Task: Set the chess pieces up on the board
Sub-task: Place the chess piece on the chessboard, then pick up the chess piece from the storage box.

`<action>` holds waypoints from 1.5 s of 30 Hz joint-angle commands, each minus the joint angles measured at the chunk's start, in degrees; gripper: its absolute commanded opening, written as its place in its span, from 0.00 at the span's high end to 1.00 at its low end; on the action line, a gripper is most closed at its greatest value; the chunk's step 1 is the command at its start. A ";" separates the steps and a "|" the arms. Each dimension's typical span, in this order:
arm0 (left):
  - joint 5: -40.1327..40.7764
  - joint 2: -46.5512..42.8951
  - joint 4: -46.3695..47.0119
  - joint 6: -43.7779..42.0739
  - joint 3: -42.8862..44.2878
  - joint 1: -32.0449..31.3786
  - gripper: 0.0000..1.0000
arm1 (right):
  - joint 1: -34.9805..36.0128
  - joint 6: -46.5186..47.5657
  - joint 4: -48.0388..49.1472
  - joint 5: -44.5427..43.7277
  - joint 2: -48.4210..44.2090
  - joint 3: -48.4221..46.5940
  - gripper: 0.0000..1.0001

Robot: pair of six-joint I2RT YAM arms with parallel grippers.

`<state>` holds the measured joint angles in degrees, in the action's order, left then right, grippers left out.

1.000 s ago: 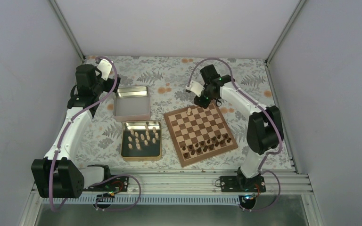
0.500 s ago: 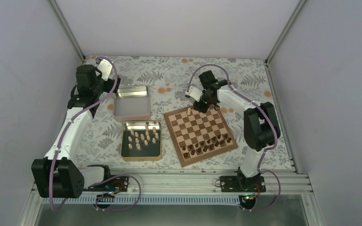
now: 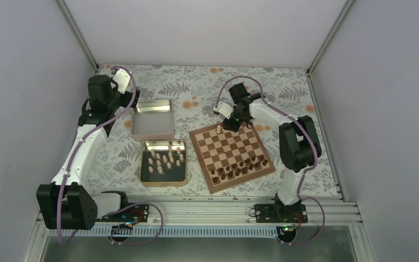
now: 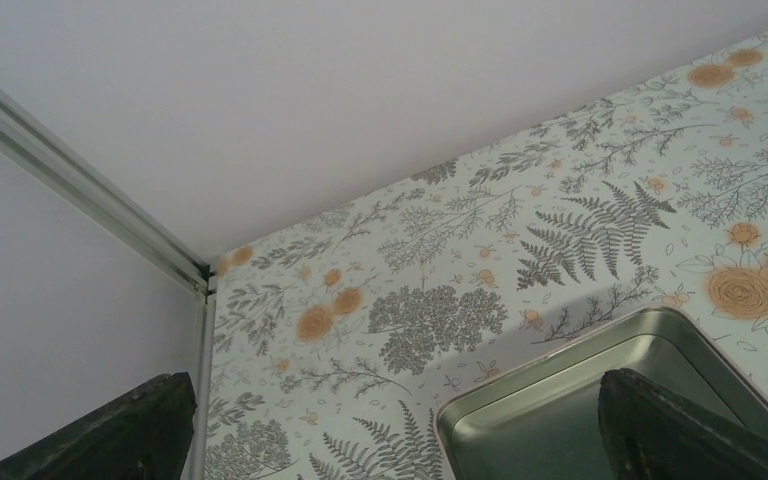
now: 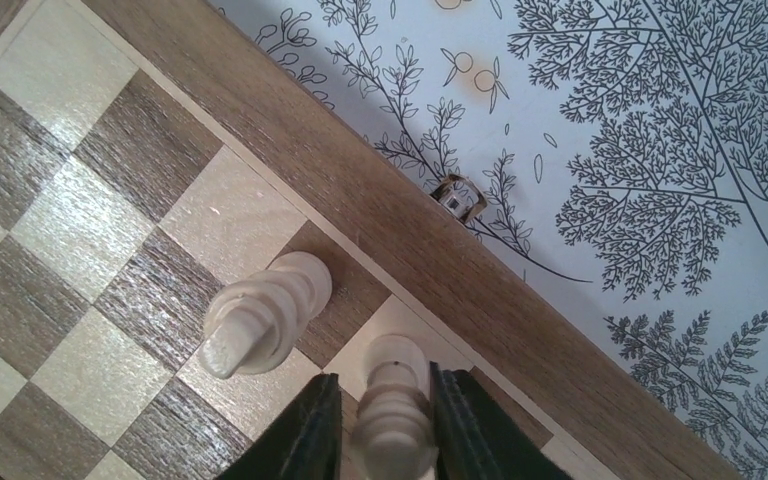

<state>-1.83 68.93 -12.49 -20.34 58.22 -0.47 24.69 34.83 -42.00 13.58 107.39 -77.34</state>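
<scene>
The right gripper (image 5: pixel 385 385) straddles a pale piece (image 5: pixel 392 425) at the board's (image 5: pixel 410 245) far edge; whether it grips, I cannot tell.

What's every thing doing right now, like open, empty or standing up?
board, flat, middle bare.
dark pieces, standing in two near rows.
right gripper, fingers around one pale piece, grip unclear.
other pale piece, standing on the far row.
left gripper, open, empty.
near tin, open, holds loose pale pieces.
far tin, open, looks empty.
</scene>
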 commanded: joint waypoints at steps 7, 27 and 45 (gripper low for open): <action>-0.97 -0.90 0.66 0.21 -0.20 0.31 0.00 | 0.09 -0.68 -0.37 0.60 -4.02 -3.79 0.62; -0.10 -1.76 0.40 0.41 0.19 0.25 0.00 | 27.89 -3.51 -9.94 0.06 4.97 -33.29 0.67; 3.83 -1.35 1.68 0.47 0.03 0.40 0.00 | 35.03 -3.59 -3.66 1.63 16.46 -25.53 0.68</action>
<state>1.34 67.66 -12.05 -20.32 58.19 -0.38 58.65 31.88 -47.55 13.54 122.21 -102.59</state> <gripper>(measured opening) 0.999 0.316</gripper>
